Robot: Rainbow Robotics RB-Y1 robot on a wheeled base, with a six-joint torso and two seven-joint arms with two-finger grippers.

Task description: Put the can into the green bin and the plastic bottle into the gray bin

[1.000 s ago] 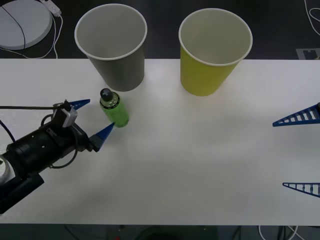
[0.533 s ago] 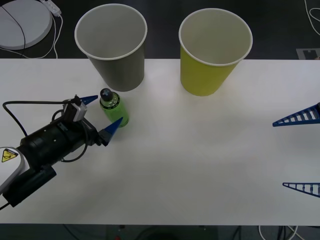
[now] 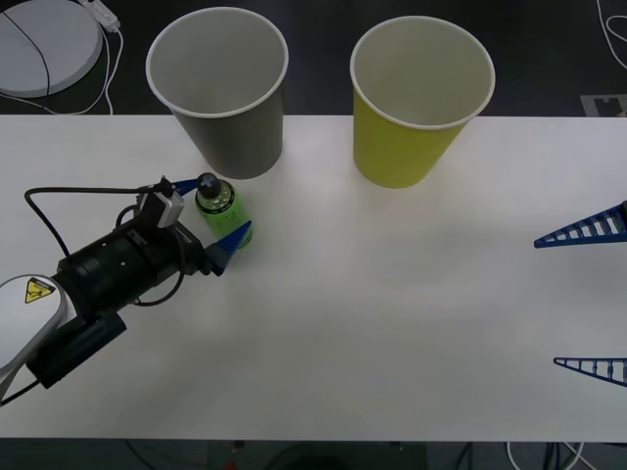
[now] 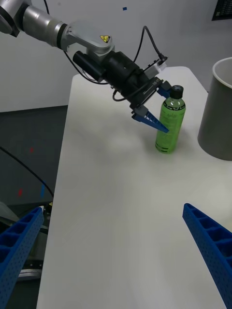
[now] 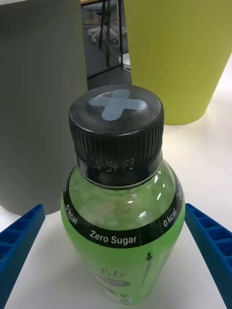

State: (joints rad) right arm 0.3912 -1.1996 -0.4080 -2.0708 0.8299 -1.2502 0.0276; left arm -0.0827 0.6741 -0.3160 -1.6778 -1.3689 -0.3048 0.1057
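bottle (image 3: pixel 217 201) is standing upright between my left gripper's (image 3: pixel 212 210) wide-open fingers, gripping nothing; right gripper (image 3: pixel 588 300) is waiting open, well apart.

Left claw (image 3: pixel 209 211): blue ribbed fingers w/ black cylindrical wrist behind, looped black cable, white shell w/ yellow warning sticker. Right claw (image 3: pixel 588 299): blue lattice fingers.
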